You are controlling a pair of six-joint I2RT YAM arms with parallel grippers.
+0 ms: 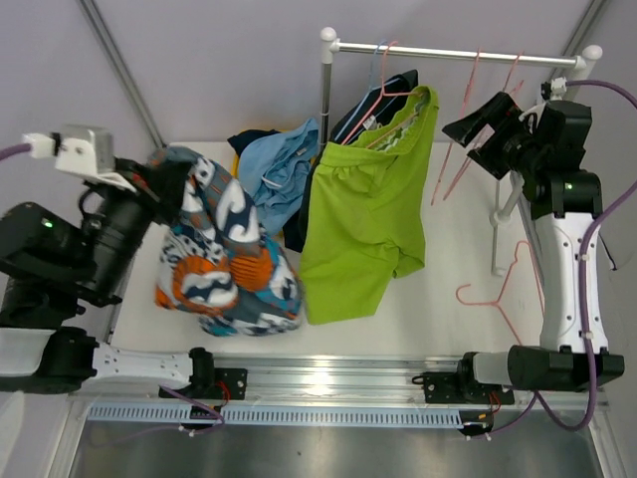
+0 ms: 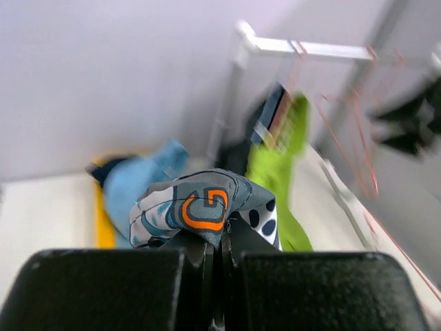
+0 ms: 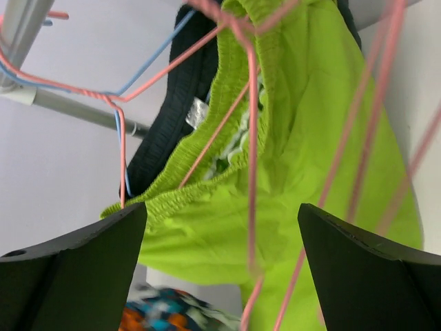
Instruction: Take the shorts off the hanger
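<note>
The lime green shorts [image 1: 368, 214] hang from a pink hanger [image 1: 383, 85] on the rail [image 1: 453, 53], with dark shorts [image 1: 373, 105] behind them. They also show in the right wrist view [image 3: 310, 165]. My left gripper [image 1: 169, 179] is shut on the patterned orange, teal and white shorts [image 1: 224, 264], held up at the left; the fabric bunches over the fingertips in the left wrist view [image 2: 203, 207]. The light blue shorts [image 1: 279, 169] lie on the table over navy fabric [image 1: 249, 137]. My right gripper [image 1: 478, 124] is open and empty, beside the empty pink hangers [image 1: 468, 119].
A loose pink hanger [image 1: 503, 284] lies on the table at the right. The rack's posts stand at the back middle [image 1: 325, 85] and at the right [image 1: 503, 214]. Something yellow [image 2: 103, 221] lies under the light blue shorts.
</note>
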